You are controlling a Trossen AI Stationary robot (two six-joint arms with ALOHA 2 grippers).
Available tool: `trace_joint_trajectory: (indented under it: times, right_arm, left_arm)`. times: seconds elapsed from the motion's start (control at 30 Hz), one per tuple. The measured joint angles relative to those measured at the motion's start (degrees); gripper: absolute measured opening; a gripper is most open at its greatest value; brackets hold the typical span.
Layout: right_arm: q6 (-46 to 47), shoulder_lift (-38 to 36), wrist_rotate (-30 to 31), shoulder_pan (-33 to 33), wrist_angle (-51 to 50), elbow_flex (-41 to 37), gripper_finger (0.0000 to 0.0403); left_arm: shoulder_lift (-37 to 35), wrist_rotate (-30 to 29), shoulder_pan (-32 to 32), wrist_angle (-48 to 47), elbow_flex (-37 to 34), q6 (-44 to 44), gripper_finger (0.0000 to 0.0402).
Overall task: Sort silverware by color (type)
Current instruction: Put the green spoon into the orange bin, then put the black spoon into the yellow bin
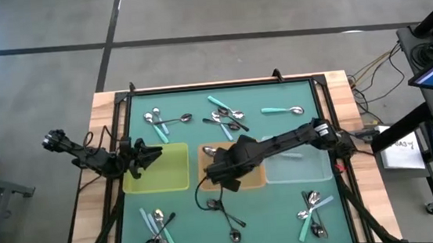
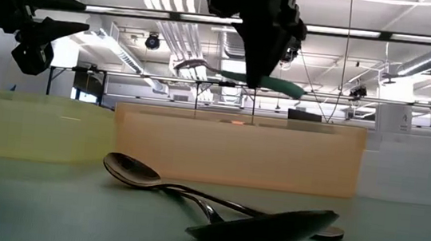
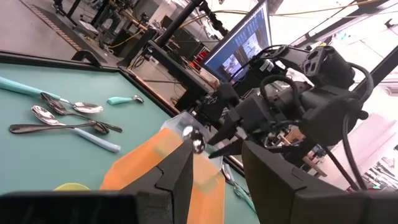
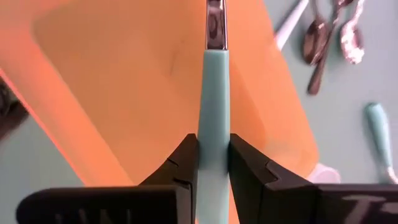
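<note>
My right gripper (image 1: 219, 167) hangs over the orange tray (image 1: 203, 150), shut on a teal-handled spoon (image 2: 283, 86) whose shiny bowl (image 2: 193, 64) points sideways. My left gripper (image 1: 150, 154) hovers open over the yellow tray (image 1: 166, 173), touching nothing. Other spoons with black, teal and pale handles lie flat on the green mat in clusters at the far middle (image 1: 226, 118), near left (image 1: 159, 230) and near right (image 1: 312, 211). Two dark spoons (image 2: 214, 209) lie close to the low camera. My right gripper pinches the spoon's teal handle (image 4: 213, 146) between its two fingers (image 4: 180, 165), about midway along it. The fingers come down from above and lie across the handle. The spoon is lifted clear and roughly level above the orange tray, its metal neck (image 4: 215, 25) reaching forward.
A clear tray (image 1: 299, 168) sits to the right of the orange one. Spoons lie at the far left (image 1: 165, 122), far right (image 1: 282, 110) and near middle (image 1: 229, 215). A black frame (image 1: 221, 84) borders the mat; a monitor and cables stand off the right edge.
</note>
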Motion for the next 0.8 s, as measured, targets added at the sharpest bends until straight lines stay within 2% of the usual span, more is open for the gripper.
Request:
trace_joint_trajectory:
  times: [0.07, 0.23, 0.37, 0.47, 0.6, 0.8]
  right_arm:
    - [0.9, 0.0, -1.3, 0.0, 0.1, -1.1, 0.0069]
    - [6.5, 0.0, -1.9, 0.2, 0.0, -2.7, 0.0148]
    - [11.0, 0.0, -6.8, 0.1, 0.3, -2.3, 0.0186]
    - [14.0, 0.0, -9.8, 1.4, 2.4, -1.4, 0.0194]
    - [17.1, -0.1, -13.0, 5.7, 10.7, -1.2, 0.0190]
    - [21.9, 2.8, -13.5, 12.0, 17.7, -1.3, 0.0173]
  left_arm:
    - [0.0, 0.0, 0.0, 0.0, 0.0, 0.0, 0.0120]
    - [0.0, 0.0, 0.0, 0.0, 0.0, 0.0, 0.0120]
    - [0.0, 0.0, 0.0, 0.0, 0.0, 0.0, 0.0120]
    - [0.0, 0.0, 0.0, 0.0, 0.0, 0.0, 0.0120]
    - [0.0, 0.0, 0.0, 0.0, 0.0, 0.0, 0.0120]
    - [0.0, 0.0, 0.0, 0.0, 0.0, 0.0, 0.0120]
